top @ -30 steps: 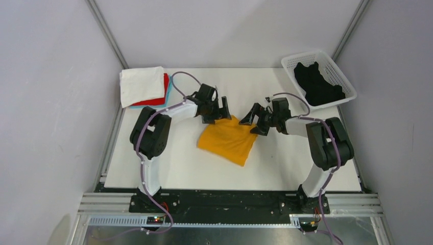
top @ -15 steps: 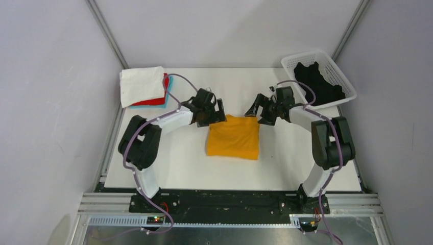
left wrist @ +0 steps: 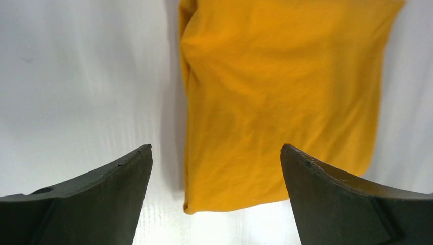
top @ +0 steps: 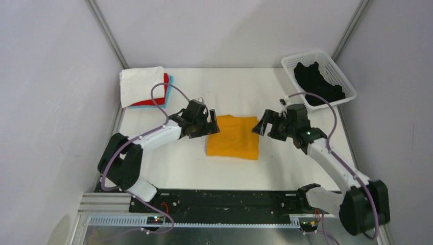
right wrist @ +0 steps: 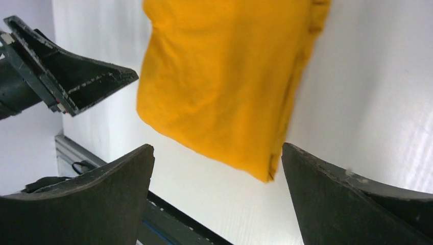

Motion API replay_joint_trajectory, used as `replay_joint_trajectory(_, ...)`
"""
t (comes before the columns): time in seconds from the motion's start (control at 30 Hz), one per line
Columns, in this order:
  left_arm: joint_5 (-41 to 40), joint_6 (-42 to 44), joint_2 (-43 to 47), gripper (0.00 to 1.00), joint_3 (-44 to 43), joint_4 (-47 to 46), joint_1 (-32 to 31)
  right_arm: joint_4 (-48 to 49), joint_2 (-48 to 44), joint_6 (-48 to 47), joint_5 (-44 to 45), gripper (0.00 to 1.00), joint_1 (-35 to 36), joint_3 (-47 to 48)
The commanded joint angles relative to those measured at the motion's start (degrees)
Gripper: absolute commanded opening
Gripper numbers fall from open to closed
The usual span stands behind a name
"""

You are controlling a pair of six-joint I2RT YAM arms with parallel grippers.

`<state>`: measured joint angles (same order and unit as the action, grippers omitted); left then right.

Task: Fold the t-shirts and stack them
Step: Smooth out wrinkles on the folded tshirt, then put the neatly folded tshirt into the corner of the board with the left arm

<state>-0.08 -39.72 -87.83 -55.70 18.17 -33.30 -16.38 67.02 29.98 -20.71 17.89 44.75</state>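
The mustard-yellow t-shirt [top: 233, 137] is lying flat near the middle of the table [top: 178, 163], folded into a rough rectangle with its layered edges showing along one side in the wrist views. Nothing is gripping it.

The left tool [top: 212, 124] is hovering at the shirt's far-left corner with its fingers spread wide and empty. In the left wrist view the shirt's left edge is running up between the two dark fingers. Whether the fingertips are touching the cloth cannot be told.

The right tool [top: 260, 127] is sitting just beside the shirt's right edge, also released and holding nothing. Its own camera is looking across the shirt toward one finger of the left tool on the other side.

At the far-left corner of the table a stack of folded shirts is resting. The white t-shirt [top: 141, 85] is lying on top, the red t-shirt [top: 164, 88] is peeking out beneath it, and the light-blue t-shirt [top: 170, 80] is showing as a thin edge at the bottom.

At the far-right corner the black t-shirt [top: 319, 84] is lying crumpled inside the white lattice basket [top: 334, 62].
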Motion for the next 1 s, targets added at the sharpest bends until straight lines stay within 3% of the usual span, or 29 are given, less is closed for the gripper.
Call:
replay_joint_trajectory(0.0, -1.6, -0.2, -2.8, 1.0, -1.0, -0.2, 0.0, -5.8, -11.5, 0.1, 7.5, 0.99, -0.3, -3.7)
replay_joint_trajectory(0.13, -3.0, -0.6, -9.5, 0.96, -3.3, -0.2, -0.1, -11.0, -19.6, -0.4, 10.2, 0.99, -0.8, -4.8)
replay_joint_trajectory(0.33, -4.0, -0.7, -17.8, 0.66, -8.4, 0.2, -1.2, -15.8, -26.9, -1.1, 11.8, 0.99, -1.3, -5.3)
replay_joint_trajectory(0.57, -6.7, -0.7, -21.6, 0.61, -9.5, 1.7, -6.2, -17.1, -29.2, -3.3, 12.8, 1.0, -2.2, -5.9)
replay_joint_trajectory(0.7, -12.7, -0.9, -26.2, 0.4, -12.9, 6.2, -9.0, -17.0, -29.5, -4.5, 13.6, 0.99, -2.6, -6.8)
replay_joint_trajectory(0.8, -19.4, -1.0, -29.6, 0.18, -18.2, 11.8, -10.7, -16.2, -30.0, -5.7, 13.8, 1.0, -3.3, -7.4)
replay_joint_trajectory(0.83, -22.9, -0.7, -31.2, 0.05, -19.3, 14.7, -11.2, -16.3, -30.0, -5.7, 14.1, 0.99, -3.4, -7.5)
replay_joint_trajectory(0.97, -30.6, 3.1, -31.7, 0.0, -25.1, 20.2, -11.5, -15.8, -30.0, -6.5, 14.2, 0.99, -4.7, -8.1)
